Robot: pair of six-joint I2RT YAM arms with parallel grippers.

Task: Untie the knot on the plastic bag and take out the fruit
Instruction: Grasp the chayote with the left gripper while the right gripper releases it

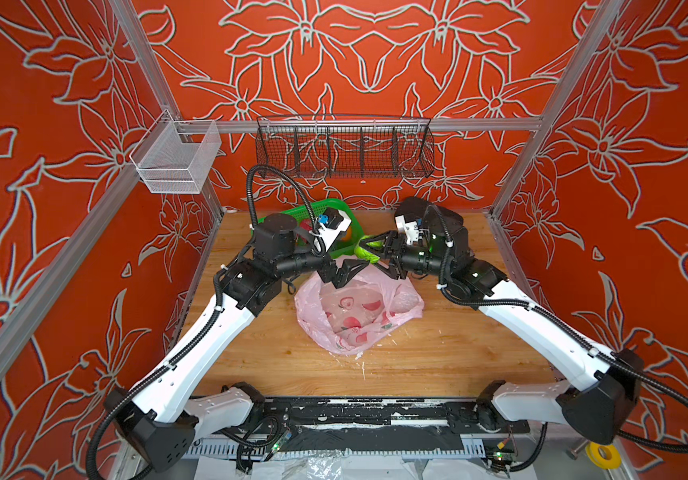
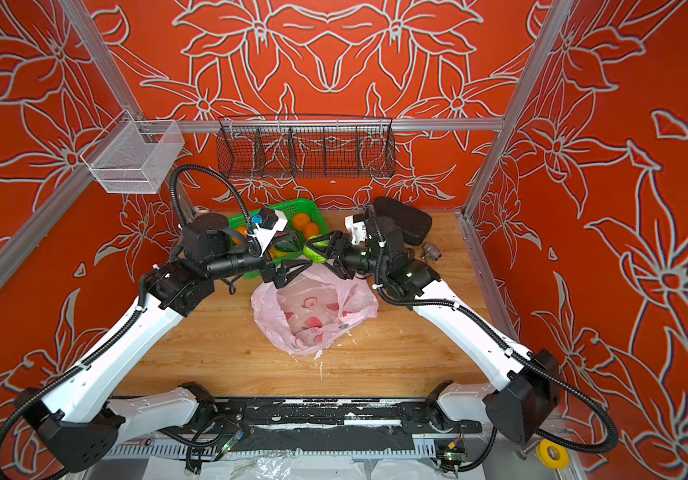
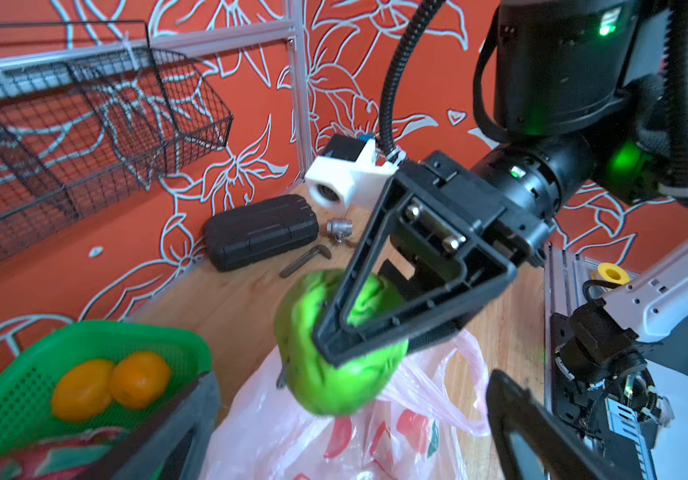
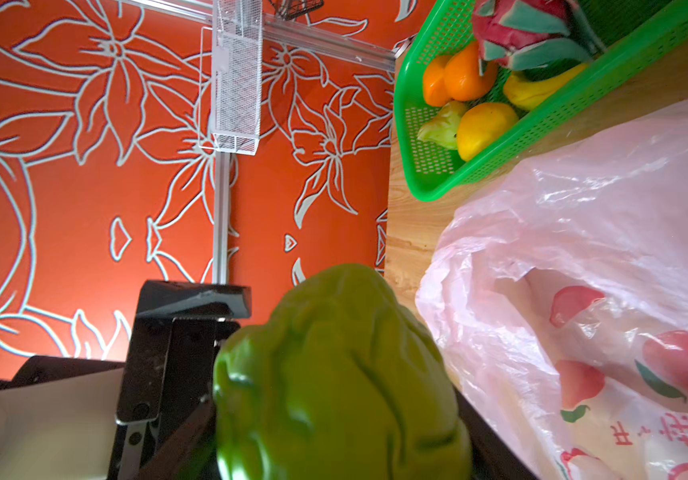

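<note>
At the far rim of the plastic bag (image 1: pixel 359 311), lying open on the table (image 1: pixel 438 353), right fingers (image 3: pixel 417 313) clamped 1 knobbly green fruit (image 4: pixel 334 374); left fingers (image 1: pixel 352 266) stood wide apart. Only the right wrist view showed the green basket's (image 4: pixel 438 183) load plainly: 2 oranges (image 4: pixel 463 75), 1 yellow fruit (image 4: pixel 483 124), 1 pale green fruit (image 4: pixel 444 124), 1 banana (image 4: pixel 542 89), 1 dragon fruit (image 4: pixel 521 29).

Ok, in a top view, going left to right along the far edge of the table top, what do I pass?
Green basket → black case → metal fitting. The green fruit held in the right claw overlaps the green basket, so I leave it out.
</note>
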